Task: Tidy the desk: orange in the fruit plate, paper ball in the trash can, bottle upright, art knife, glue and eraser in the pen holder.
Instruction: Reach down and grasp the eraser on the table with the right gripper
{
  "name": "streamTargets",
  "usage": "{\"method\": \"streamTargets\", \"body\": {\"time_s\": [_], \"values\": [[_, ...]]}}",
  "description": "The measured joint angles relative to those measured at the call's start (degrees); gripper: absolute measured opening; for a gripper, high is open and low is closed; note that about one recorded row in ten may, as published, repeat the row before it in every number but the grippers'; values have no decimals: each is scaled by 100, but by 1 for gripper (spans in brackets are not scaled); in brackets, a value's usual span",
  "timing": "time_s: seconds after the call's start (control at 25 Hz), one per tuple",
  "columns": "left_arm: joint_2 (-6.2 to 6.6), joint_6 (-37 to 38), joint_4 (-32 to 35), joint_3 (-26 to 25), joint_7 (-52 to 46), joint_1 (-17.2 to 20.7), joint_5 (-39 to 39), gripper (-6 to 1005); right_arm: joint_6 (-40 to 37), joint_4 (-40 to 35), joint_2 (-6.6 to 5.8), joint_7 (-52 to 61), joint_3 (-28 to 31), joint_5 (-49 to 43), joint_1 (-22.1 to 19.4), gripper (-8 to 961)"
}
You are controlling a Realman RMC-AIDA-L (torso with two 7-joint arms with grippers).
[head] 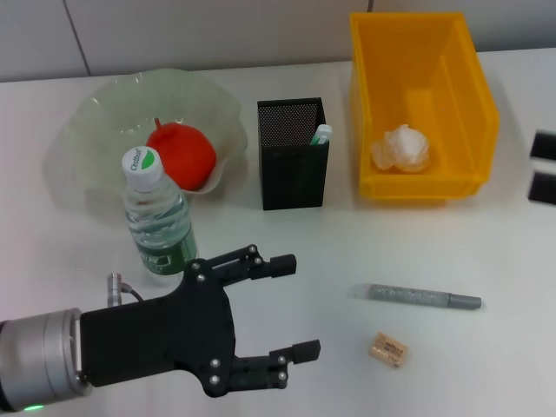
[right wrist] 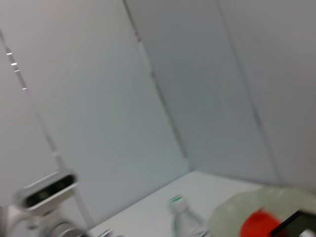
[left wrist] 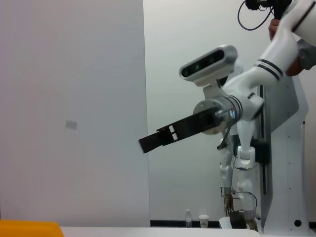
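The left tool (head: 300, 306) hovers well above the near part of the white tabletop (head: 486, 252), its two black fingers (head: 282, 265) spread wide apart with nothing between them. It points toward the robot's right, in the direction of the loose items lying there.

The bottle (head: 156, 217) stands upright just behind the left tool's upper finger, its white cap with a green mark facing up and its long axis vertical. Behind it sits the translucent fruit plate (head: 95, 122), with the orange (head: 181, 155) resting inside it.

The black mesh pen holder (head: 292, 165) stands near the middle of the tabletop, between the fruit plate and the yellow trash can (head: 465, 78). A white-and-green item, which may be the glue (head: 321, 134), pokes up from the holder's right-hand corner. The paper ball (head: 401, 148) lies inside the trash can, toward its near end.

The art knife (head: 426, 296) lies flat on the tabletop to the right of the left tool, well apart from it. Its long axis runs nearly left to right, with the darker grey end pointing to the robot's right. The eraser (head: 387, 348) lies just in front of the knife, tilted slightly.

The right tool (head: 543, 165) shows only as dark shapes at the right edge of the head view, and I cannot tell whether it is open or closed.
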Motion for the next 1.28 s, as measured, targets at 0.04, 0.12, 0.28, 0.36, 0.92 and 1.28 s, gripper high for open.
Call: {"method": "streamTargets", "body": {"time_s": [0.04, 0.12, 0.28, 0.36, 0.92, 1.28], "values": [[0, 0, 0, 0, 0, 0, 0, 801, -206, -180, -47, 176, -195, 0, 195, 677], [0, -14, -66, 9, 1, -37, 4, 800, -655, -616, -62, 488, -629, 0, 649, 677], [-6, -39, -220, 12, 76, -107, 6, 800, -1082, -1478, 222, 454, -1144, 5, 1186, 676], [-9, -43, -236, 13, 101, -116, 6, 800, -1051, -1663, 345, 378, -1139, 6, 1204, 675], [-9, -52, -241, 45, 11, -289, 6, 800, 1101, -639, 54, -190, -630, 11, 1121, 669], [0, -52, -267, 54, 5, -288, 52, 800, 1274, 248, -821, 336, -1809, 9, 2062, 668]]}}
